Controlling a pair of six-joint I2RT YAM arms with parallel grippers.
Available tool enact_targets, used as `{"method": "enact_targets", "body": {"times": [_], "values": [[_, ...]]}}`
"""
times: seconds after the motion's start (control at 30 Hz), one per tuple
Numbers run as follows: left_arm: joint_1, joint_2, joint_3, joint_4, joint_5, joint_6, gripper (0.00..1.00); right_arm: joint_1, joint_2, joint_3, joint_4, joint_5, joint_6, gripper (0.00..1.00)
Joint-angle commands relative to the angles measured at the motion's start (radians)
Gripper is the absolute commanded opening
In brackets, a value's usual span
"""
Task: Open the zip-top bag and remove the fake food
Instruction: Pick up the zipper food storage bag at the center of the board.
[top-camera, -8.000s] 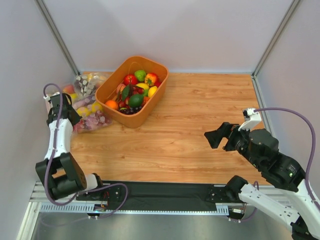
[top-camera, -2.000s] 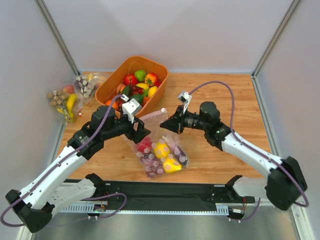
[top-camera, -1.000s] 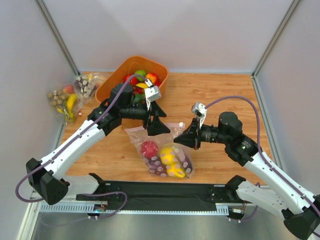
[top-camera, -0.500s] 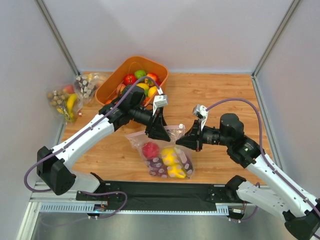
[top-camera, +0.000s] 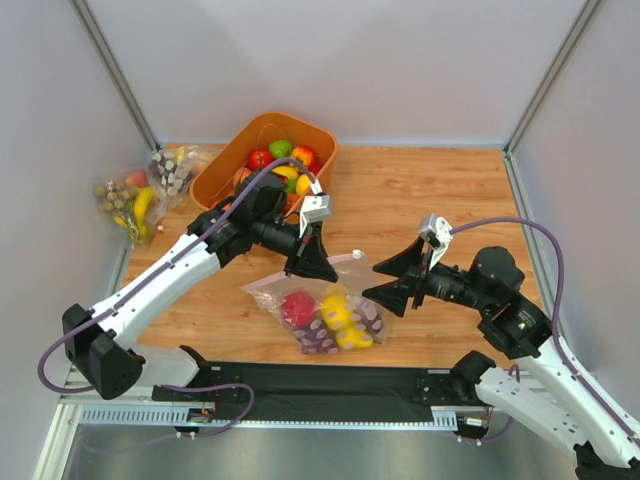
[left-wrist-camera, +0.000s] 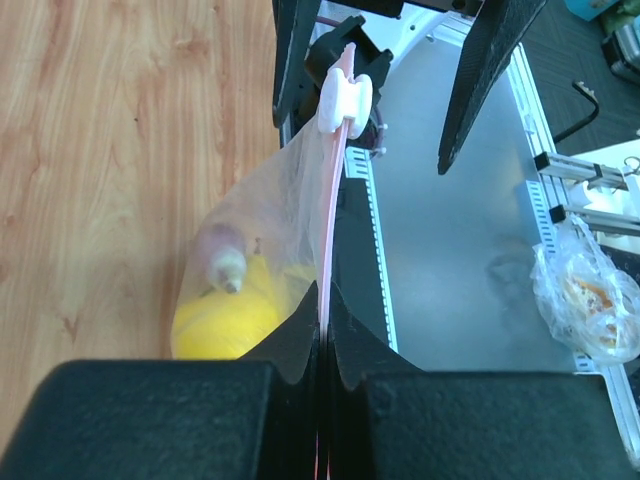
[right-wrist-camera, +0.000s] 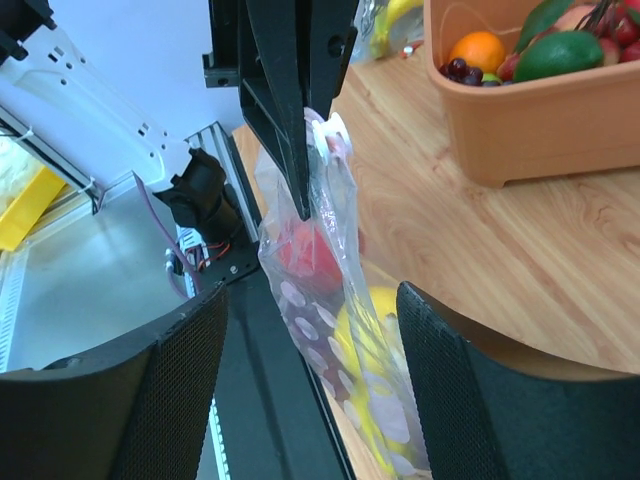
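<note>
The zip-top bag (top-camera: 322, 312) hangs low over the table's front middle, holding fake food: a red apple (top-camera: 297, 308), yellow fruits (top-camera: 338, 312) and purple pieces (top-camera: 318, 342). My left gripper (top-camera: 312, 264) is shut on the bag's pink zip strip (left-wrist-camera: 327, 230), just behind the white slider (left-wrist-camera: 345, 92). My right gripper (top-camera: 393, 280) is open to the right of the bag, with nothing in it. In the right wrist view the bag (right-wrist-camera: 335, 300) hangs ahead between my spread fingers (right-wrist-camera: 175, 400). A yellow fruit (left-wrist-camera: 225, 322) shows through the plastic.
An orange basket (top-camera: 232, 218) full of plastic produce stands at the back left, also in the right wrist view (right-wrist-camera: 540, 120). Two other clear bags lie by the left wall, one with a banana and nuts (top-camera: 128, 205), one behind it (top-camera: 176, 165). A black rail (top-camera: 320, 380) runs along the near edge.
My right gripper has drawn back to the right from the bag's mouth and opened wide. My left gripper still pinches the zip strip; the bag hangs in about the same place.
</note>
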Motion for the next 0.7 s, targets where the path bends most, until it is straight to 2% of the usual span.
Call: {"method": "enact_targets", "body": {"times": [0.0, 0.3, 0.4, 0.5, 0.53, 0.6, 0.63, 0.67], "values": [[-0.004, -0.032, 0.029, 0.001, 0.032, 0.053, 0.0, 0.001, -0.006, -0.007, 0.05, 0.048, 0.01, 0.7], [-0.013, -0.029, 0.038, -0.042, 0.052, 0.084, 0.0, 0.001, 0.099, 0.027, 0.129, 0.036, -0.026, 0.68], [-0.025, -0.018, 0.053, -0.079, 0.043, 0.107, 0.0, 0.001, 0.128, 0.03, 0.179, 0.026, -0.02, 0.65], [-0.041, -0.006, 0.064, -0.113, 0.024, 0.123, 0.0, 0.0, 0.145, 0.036, 0.214, 0.025, -0.003, 0.52], [-0.044, -0.001, 0.069, -0.121, 0.017, 0.137, 0.0, 0.001, 0.143, 0.035, 0.23, 0.025, 0.001, 0.42], [-0.056, 0.005, 0.076, -0.15, -0.008, 0.148, 0.0, 0.001, 0.135, 0.028, 0.244, 0.02, 0.013, 0.29], [-0.059, 0.005, 0.079, -0.156, -0.017, 0.157, 0.0, 0.0, 0.129, 0.027, 0.25, 0.019, 0.017, 0.13], [-0.064, 0.006, 0.082, -0.166, -0.028, 0.16, 0.0, -0.001, 0.125, 0.025, 0.25, 0.014, 0.02, 0.06]]}}
